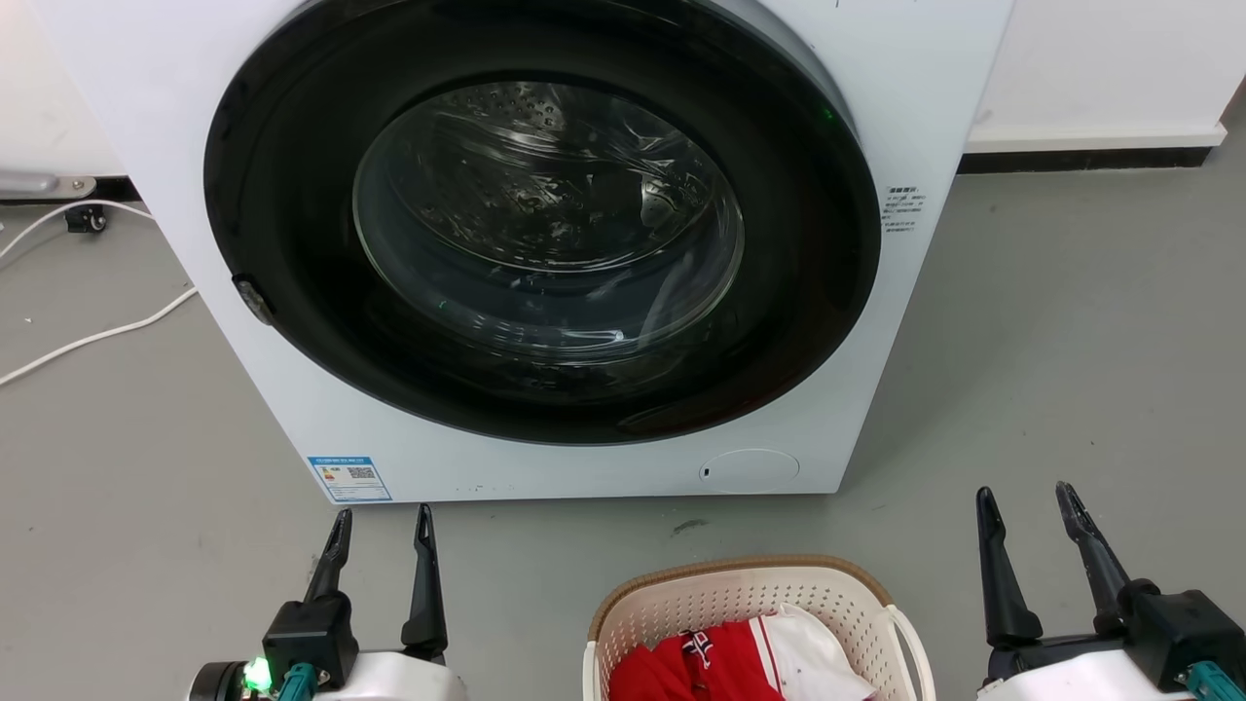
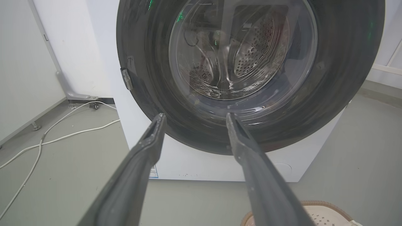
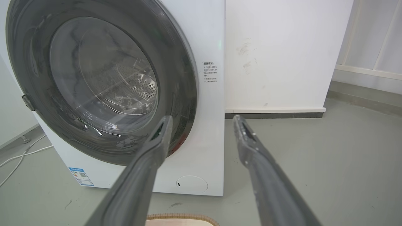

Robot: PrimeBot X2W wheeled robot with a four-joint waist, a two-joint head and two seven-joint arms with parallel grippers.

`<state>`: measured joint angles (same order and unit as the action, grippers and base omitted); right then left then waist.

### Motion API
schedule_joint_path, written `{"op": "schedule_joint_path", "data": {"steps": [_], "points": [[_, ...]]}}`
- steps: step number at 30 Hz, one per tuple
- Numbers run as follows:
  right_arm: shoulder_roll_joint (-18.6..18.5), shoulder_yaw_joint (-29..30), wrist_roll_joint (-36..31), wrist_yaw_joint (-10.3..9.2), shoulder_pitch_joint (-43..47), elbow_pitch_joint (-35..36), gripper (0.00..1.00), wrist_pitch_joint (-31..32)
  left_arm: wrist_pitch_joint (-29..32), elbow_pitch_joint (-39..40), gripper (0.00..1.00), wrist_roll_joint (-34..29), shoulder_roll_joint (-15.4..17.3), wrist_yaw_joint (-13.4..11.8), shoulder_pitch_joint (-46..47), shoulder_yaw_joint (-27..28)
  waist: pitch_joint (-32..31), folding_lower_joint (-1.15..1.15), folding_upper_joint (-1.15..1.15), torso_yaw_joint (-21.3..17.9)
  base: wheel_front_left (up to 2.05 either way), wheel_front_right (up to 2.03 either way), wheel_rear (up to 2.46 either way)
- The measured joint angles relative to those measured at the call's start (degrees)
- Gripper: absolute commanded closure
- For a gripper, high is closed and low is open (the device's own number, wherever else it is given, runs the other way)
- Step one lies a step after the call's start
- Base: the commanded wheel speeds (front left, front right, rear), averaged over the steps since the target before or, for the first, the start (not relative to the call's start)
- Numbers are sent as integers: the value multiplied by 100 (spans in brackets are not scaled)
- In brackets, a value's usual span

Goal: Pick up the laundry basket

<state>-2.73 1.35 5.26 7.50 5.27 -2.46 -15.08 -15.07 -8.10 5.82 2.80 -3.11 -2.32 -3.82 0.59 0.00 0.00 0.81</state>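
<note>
1. You are at the very start of the pick-up. The basket (image 1: pixel 720 596) stands on the floor in front of the washer (image 1: pixel 584 472), just clear of its base and towards its right half, and neither gripper touches it.
2. Your left gripper (image 1: pixel 383 511) hangs in front of the washer's lower left corner. Its fingers are spread wide with nothing between them, and in the left wrist view they aim at the door (image 1: pixel 545 224), not at the basket.
3. Your right gripper (image 1: pixel 1024 490) sits off the washer's right front corner. It is spread just as wide and is empty, pointing past the washer's right edge.
4. Measured along the washer's front, the basket lies between the two grippers and somewhat nearer the right one. It holds red and white clothes (image 1: pixel 740 657). One white loop handle (image 1: pixel 915 633) shows on its right side. The left side is cut off by the frame edge, so you cannot judge that handle well.
5. The next move, as I judge it, is to tip both wrists down and inward, away from the washer. Then bring each open gripper to its own side of the basket at the handle or brown rim.
6. Close both sides before lifting and raise them evenly, since the clothes could slide if it tilts.
</note>
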Motion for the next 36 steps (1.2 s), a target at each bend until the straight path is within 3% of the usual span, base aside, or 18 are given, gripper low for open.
{"op": "schedule_joint_path", "data": {"steps": [9,18,36], "points": [[0,78,-66,0,-14,-71,0,0,0,-183,0,47,2,55,40,-174,108,0,0,-25,0,0,0],[-1,324,-410,0,-293,-512,0,-1,0,-867,0,175,3,232,387,-728,451,0,0,-64,0,0,0],[-11,913,-1482,1,-1473,-2439,0,0,0,-3207,0,645,0,692,1749,-1905,1913,1,0,-135,0,0,0]]}}
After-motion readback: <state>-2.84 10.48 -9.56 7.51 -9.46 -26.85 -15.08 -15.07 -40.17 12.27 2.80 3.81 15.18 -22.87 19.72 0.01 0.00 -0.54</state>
